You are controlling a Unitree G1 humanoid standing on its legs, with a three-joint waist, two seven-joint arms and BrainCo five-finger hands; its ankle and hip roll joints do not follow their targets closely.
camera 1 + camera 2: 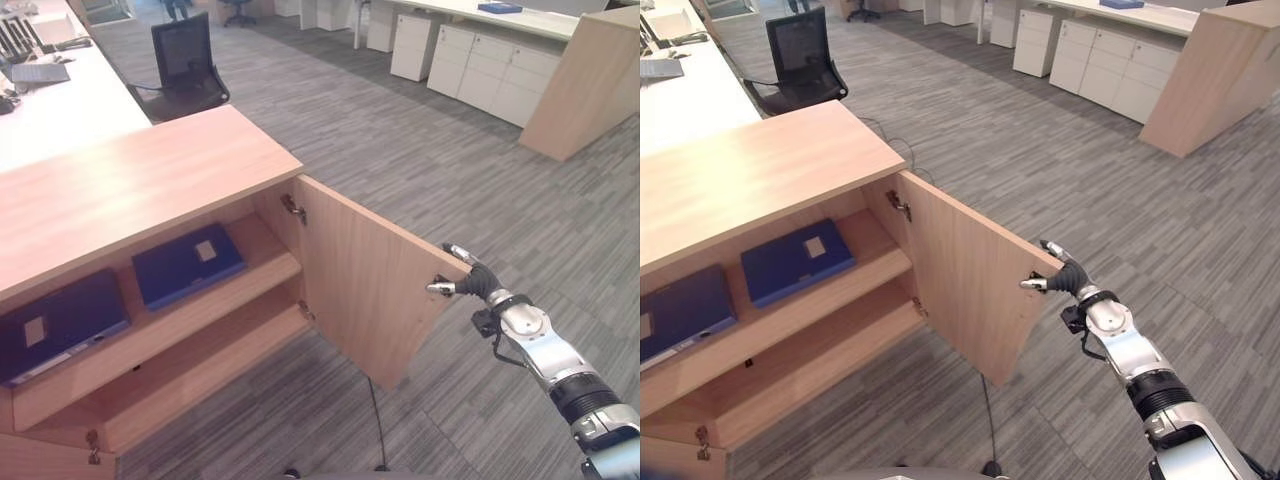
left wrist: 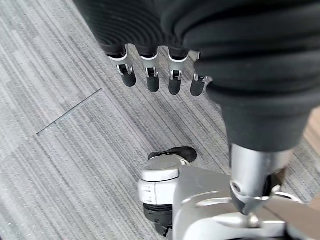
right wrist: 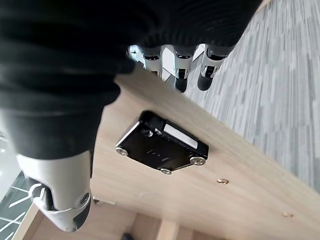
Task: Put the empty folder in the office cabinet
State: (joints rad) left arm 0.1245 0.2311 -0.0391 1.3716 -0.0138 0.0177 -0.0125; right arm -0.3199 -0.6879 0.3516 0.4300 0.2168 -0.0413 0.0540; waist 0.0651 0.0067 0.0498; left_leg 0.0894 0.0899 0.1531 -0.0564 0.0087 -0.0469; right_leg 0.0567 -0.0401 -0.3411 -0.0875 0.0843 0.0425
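1. Right hand (image 1: pixel 470 278) at the free upper corner of the swung-open light wooden cabinet door (image 1: pixel 365 290); fingers (image 3: pixel 181 80) hooked over its edge, thumb on the other face, not clamped on the door.
2. Small black catch plate (image 3: pixel 162 145) screwed to the door's inner face, just beside that hand.
3. Left hand (image 2: pixel 165 55) hanging over the grey striped carpet floor (image 2: pixel 60 150), fingers straight and relaxed, nothing held.
4. Dark blue flat folder (image 1: pixel 188 265) lying on the upper shelf of the light wooden office cabinet (image 1: pixel 130 190), near the shelf's right end.
5. Second dark blue folder (image 1: pixel 60 325) near the same shelf's left end, apart from the first.
6. Black office chair (image 1: pixel 185 65) beyond the cabinet's far edge.
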